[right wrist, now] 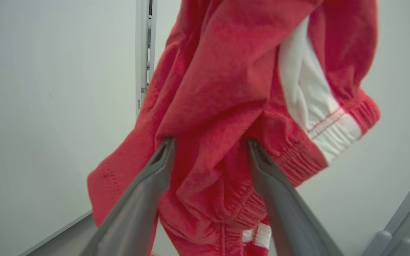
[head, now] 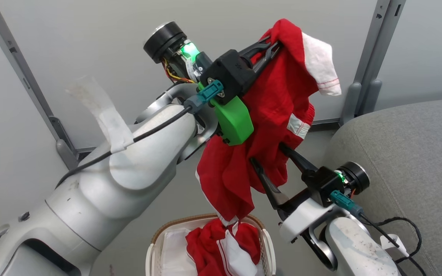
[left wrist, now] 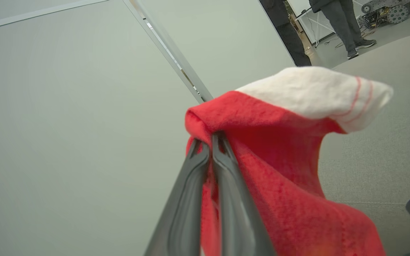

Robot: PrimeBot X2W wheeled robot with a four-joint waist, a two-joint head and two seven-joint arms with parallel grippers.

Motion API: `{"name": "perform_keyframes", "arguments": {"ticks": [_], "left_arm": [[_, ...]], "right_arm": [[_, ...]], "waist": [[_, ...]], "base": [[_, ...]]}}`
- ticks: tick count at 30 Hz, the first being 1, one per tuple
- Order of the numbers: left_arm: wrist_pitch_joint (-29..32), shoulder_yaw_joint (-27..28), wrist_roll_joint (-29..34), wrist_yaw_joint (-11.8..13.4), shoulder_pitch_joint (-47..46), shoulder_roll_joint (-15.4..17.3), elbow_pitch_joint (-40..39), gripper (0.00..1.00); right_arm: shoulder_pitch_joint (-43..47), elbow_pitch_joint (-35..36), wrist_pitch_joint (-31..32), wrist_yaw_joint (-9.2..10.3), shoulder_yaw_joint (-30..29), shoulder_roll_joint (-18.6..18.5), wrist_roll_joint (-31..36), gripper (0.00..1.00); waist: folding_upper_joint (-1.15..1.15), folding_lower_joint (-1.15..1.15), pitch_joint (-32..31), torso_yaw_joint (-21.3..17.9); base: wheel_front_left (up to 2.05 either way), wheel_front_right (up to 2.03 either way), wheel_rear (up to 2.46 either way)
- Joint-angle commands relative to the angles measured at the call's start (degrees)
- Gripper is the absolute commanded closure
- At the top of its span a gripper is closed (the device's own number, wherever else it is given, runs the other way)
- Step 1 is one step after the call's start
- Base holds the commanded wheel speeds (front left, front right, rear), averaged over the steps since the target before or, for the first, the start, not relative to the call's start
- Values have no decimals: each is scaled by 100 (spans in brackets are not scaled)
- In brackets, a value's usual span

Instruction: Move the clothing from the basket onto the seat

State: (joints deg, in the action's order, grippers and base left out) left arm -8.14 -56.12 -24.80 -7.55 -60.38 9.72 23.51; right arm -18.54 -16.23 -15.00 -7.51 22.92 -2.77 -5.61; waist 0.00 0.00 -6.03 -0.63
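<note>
- Head view: the left pincer (head: 276,43) is raised high, its two dark fingers pressed together on the top fold of a red garment (head: 274,103) with white trim.
- The garment hangs down in front of a pale wall. Its lowest end reaches the mouth of the basket (head: 269,245); I cannot tell whether it touches the pile there.
- A second red piece (head: 213,245) with white stripes lies bunched in the basket, beside the white liner (head: 175,249).
- The right pincer (head: 267,153) sits lower, at the middle of the hanging garment, with its fingers spread wide and the red cloth draped against them.
- The seat (head: 405,153), grey and rounded, stands to the right of the basket, with no clothing on the part in view.
- Left wrist view: the left pincer (left wrist: 208,137) pinches a red fold of the garment (left wrist: 279,142), with a white cuff flopping past the tips. The seat (left wrist: 386,153) lies behind it, and a person's legs (left wrist: 343,25) stand far off.
- Right wrist view: the right pincer (right wrist: 210,142) has its fingers well apart, and the garment (right wrist: 226,71) bulges between the tips; an elastic waistband and a white stripe show at the right.
</note>
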Motion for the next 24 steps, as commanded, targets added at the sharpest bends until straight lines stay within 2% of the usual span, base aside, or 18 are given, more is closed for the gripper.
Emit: {"name": "perform_keyframes", "arguments": {"ticks": [1, 11, 13, 15, 24], "left_arm": [[11, -28, -47, 13, -99, -38, -37, 100], [5, -107, -184, 15, -116, -177, -182, 100], [7, -101, -209, 22, -113, -191, -190, 100], [-5, -67, -253, 55, -79, -168, -176, 100], [-79, 97, -495, 172, 251, 70, 109, 100]], "right_arm": [[-84, 22, -28, 4, 20, -18, -57, 0], [-445, -32, -28, 4, 54, -21, -136, 0], [-495, -182, -28, 4, 59, -18, -96, 55], [-585, -295, -28, 4, 71, -20, -77, 100], [-586, -429, -28, 4, -122, -20, -73, 100]], "waist": [[0, 0, 2, 12], [0, 0, 22, 66], [0, 0, 27, 83], [0, 0, 38, 93], [0, 0, 127, 40]], "base": [[0, 0, 0], [0, 0, 0], [0, 0, 0], [0, 0, 0], [0, 0, 0]]}}
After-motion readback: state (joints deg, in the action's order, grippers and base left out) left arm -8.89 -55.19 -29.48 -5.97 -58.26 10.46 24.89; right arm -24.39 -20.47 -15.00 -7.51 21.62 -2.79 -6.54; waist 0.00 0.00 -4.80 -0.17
